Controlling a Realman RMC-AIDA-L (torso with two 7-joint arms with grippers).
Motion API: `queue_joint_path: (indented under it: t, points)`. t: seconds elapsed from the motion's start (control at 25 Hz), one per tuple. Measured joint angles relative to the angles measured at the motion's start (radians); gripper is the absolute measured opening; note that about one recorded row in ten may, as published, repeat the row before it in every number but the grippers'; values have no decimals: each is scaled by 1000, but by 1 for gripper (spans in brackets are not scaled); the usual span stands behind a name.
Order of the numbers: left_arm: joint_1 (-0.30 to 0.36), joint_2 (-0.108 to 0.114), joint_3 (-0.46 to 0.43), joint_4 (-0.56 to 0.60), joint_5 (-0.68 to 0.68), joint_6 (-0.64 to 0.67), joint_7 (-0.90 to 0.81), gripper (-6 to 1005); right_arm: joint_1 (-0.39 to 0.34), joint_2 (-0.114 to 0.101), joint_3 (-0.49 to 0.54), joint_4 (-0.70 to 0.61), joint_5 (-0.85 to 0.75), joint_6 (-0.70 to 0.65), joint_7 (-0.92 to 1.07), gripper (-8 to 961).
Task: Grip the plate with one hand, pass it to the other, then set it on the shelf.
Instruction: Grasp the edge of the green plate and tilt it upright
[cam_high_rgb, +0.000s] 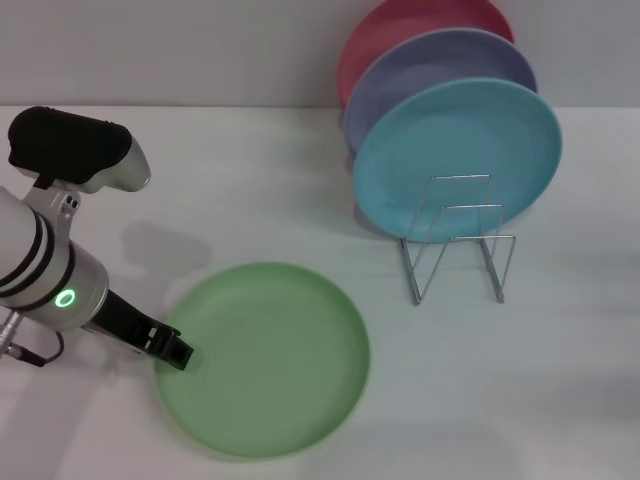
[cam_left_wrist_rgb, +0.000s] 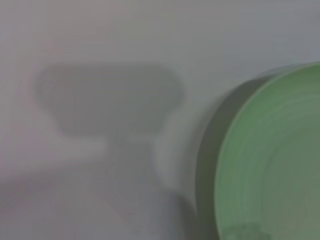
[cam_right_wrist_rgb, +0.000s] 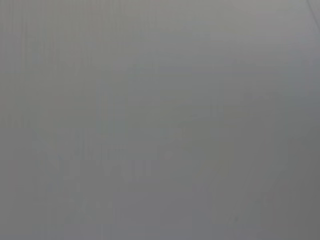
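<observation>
The green plate (cam_high_rgb: 265, 358) lies flat on the white table (cam_high_rgb: 250, 190) in the lower middle of the head view, well apart from the wire shelf (cam_high_rgb: 457, 240), which stands in the right half of the frame. Three other plates lean upright in the back of that shelf: a turquoise plate (cam_high_rgb: 455, 160) in front, a lavender plate (cam_high_rgb: 430, 70) behind it and a pink plate (cam_high_rgb: 400, 35) at the rear, while the shelf's front loops hold nothing. The left gripper (cam_high_rgb: 172, 350) reaches in from the lower left of the frame, its dark tip at the plate's left rim; whether it is clenched on the rim or released cannot be told. In the left wrist view the plate (cam_left_wrist_rgb: 275, 160) fills the lower right, beside a shadow on the table. The right gripper appears in no view, and the right wrist view shows only a plain grey surface.
</observation>
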Motion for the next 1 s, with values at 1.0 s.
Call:
queue_joint_path:
  t: [1.0]
  points:
    - [-27, 0, 1, -17, 36, -7, 8, 264, 8, 0, 0, 2, 0, -2, 0, 734]
